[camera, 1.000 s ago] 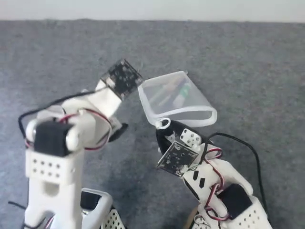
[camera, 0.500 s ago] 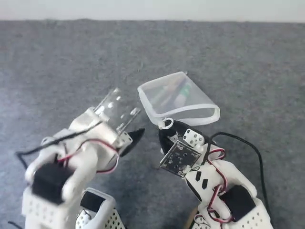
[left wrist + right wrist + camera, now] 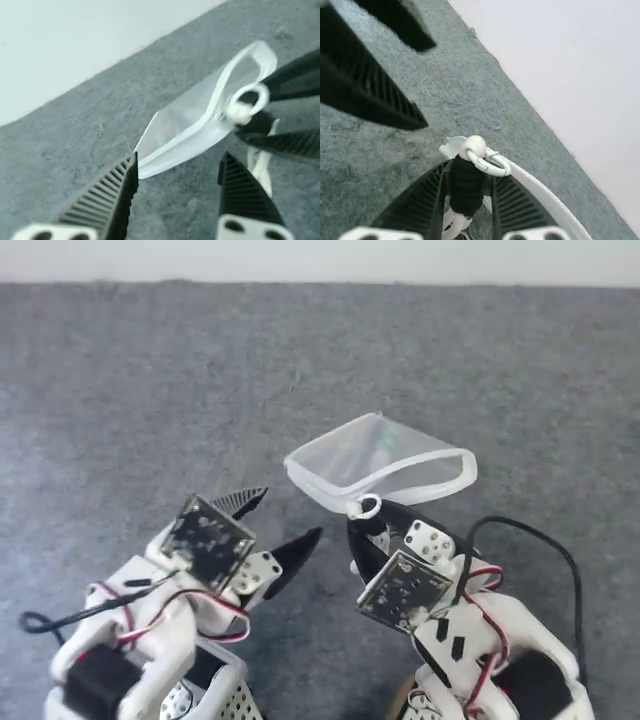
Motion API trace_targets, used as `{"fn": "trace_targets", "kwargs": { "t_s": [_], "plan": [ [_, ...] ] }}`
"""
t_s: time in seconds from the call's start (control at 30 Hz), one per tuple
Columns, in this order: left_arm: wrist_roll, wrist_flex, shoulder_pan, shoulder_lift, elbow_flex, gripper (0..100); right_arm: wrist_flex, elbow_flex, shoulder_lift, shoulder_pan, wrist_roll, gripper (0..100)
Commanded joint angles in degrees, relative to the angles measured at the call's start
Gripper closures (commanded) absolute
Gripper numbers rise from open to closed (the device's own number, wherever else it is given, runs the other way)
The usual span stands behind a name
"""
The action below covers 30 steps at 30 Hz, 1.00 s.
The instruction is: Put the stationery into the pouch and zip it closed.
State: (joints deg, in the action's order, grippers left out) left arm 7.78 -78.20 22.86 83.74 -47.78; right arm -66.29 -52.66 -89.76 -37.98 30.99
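Observation:
A translucent white pouch [image 3: 372, 462] hangs from my right gripper above the grey carpet, with a faint green item [image 3: 381, 447] inside it. My right gripper [image 3: 365, 524] sits at the pouch's near edge, shut on the zipper pull [image 3: 475, 148], a white bead with a ring. In the right wrist view, a dark tab sits pinched between the right gripper's [image 3: 467, 172] jaws. My left gripper [image 3: 268, 528] hangs open to the left of the pouch, apart from it and holding nothing. In the left wrist view, the left gripper [image 3: 180, 162] faces the pouch [image 3: 190, 112] and the ring [image 3: 248, 101].
Grey carpet [image 3: 150, 390] covers the table up to a pale wall at the back. The two arm bases stand apart at the front edge. A black cable [image 3: 545, 540] loops beside the right arm.
The left arm has swung back from the pouch toward the front, and its gripper now stands open. The right gripper has shifted slightly right and frontward, dragging the pouch's near edge with it.

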Motion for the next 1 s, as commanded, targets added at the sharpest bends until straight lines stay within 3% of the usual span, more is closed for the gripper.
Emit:
{"fn": "trace_targets", "kwargs": {
  "t_s": [0.0, 0.17, 0.67, 0.97],
  "plan": [
    [-0.8, 4.0, 0.4, 5.4, -2.5, 75, -0.6, 5.0, -1.0, 1.2, 0.7, 99.4],
    [-0.8, 3.4, 0.4, 10.0, -4.2, 75, -0.6, 6.1, -0.9, 4.9, 0.7, 99.4],
    [1.5, 1.5, 0.6, 12.1, -6.5, 75, -5.5, 10.9, -0.9, 5.0, 0.7, 99.4],
    [3.8, 0.4, 6.6, 15.6, -8.3, 75, -6.7, 11.9, -1.3, 4.7, 0.7, 99.4]
  ]
}}
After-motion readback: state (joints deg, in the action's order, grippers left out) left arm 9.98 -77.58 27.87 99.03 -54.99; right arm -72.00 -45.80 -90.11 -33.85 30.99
